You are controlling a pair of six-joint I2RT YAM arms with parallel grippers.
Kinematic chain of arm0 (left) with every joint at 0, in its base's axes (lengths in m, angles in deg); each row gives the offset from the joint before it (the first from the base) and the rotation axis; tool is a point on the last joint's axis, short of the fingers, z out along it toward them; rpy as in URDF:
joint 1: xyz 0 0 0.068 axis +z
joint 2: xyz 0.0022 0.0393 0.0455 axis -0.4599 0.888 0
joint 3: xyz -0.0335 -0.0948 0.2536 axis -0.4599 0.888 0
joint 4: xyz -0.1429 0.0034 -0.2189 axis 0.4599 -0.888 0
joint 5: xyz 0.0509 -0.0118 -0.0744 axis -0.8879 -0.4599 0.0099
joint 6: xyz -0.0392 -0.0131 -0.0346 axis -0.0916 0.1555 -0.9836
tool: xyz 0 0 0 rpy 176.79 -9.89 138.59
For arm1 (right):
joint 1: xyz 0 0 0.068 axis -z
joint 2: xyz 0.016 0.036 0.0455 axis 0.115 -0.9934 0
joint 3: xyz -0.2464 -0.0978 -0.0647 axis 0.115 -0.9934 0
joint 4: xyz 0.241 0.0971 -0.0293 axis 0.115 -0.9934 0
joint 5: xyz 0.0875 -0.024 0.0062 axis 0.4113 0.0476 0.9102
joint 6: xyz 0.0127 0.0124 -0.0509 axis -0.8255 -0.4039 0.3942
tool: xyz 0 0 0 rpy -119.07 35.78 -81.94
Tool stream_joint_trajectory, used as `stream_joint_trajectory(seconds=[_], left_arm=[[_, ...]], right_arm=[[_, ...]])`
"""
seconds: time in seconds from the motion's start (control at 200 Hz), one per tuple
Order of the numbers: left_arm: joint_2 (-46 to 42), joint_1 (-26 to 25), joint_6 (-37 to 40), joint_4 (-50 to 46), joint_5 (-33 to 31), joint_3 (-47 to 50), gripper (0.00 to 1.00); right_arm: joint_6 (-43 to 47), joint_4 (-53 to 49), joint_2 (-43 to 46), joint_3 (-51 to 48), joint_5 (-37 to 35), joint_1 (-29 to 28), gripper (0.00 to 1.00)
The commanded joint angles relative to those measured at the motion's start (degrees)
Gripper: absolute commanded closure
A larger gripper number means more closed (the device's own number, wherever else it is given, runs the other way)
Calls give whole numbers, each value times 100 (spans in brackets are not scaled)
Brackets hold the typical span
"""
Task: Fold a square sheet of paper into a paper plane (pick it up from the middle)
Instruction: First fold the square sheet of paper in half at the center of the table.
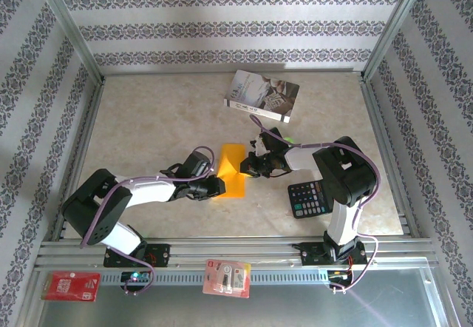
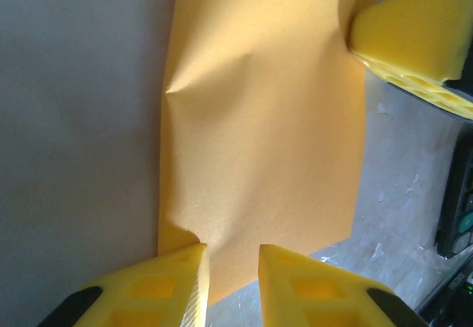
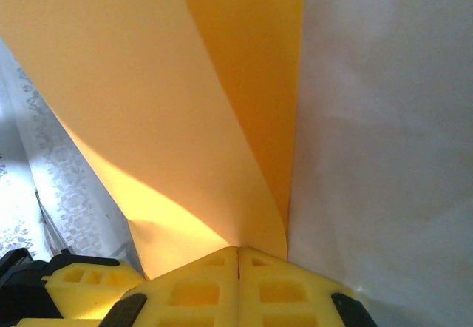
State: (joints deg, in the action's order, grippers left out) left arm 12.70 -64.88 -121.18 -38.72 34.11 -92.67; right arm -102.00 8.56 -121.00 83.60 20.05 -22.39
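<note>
The square sheet of paper, plain orange, lies mid-table as a tall strip with its right part lifted. In the left wrist view the sheet of paper is bulged, with a small dent near its left edge. My left gripper stands at its near end, jaws a little apart, the left fingertip on the paper. From above, the left gripper is at the sheet's lower left. My right gripper is shut on the raised flap of the paper; from above, the right gripper is at the right edge. The paper plane is not made yet.
A grey-white book lies at the back of the table. A black calculator sits beside the right arm's base, close to the paper. A red packet and a blister pack lie on the front rail.
</note>
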Motion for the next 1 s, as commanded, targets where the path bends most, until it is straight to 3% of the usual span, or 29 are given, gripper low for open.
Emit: stream_joint_trajectory(seconds=[0.0,0.185,0.53,0.994], left_arm=[[-267,75,114,-219,-43,-193,75],[-77,478,451,-331,108,-789,75],[1242,864,1050,-597,515,-2006,76],[2036,1165,1164,-352,650,-2196,74]], right_arm=[[156,-595,-540,-259,-667,-40,100],[157,-594,-530,-260,-670,-45,100],[148,-594,-523,-272,-669,-42,100],[165,-589,-541,-338,-695,-5,100]])
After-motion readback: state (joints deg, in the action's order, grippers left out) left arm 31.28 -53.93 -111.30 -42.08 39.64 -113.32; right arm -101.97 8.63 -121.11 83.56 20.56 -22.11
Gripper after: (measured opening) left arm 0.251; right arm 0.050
